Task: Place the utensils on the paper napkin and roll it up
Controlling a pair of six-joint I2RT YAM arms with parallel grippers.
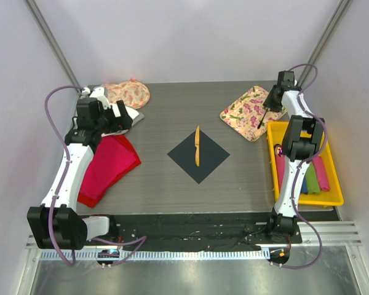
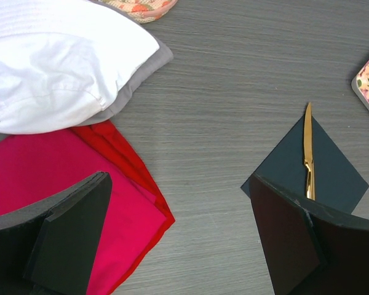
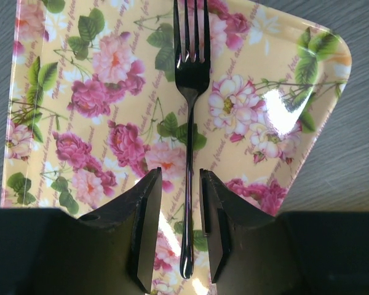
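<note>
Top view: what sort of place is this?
Probably a lab test booth: blank white walls box in the grey table, two robot arms are bolted at its near edge, and a yellow bin holds rolled cloths.

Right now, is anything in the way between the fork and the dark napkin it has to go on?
Nothing visible. The fork lies on the floral tray, inside the open right gripper, and only bare table separates the tray from the napkin. The knife already lies across the napkin's middle.
</note>
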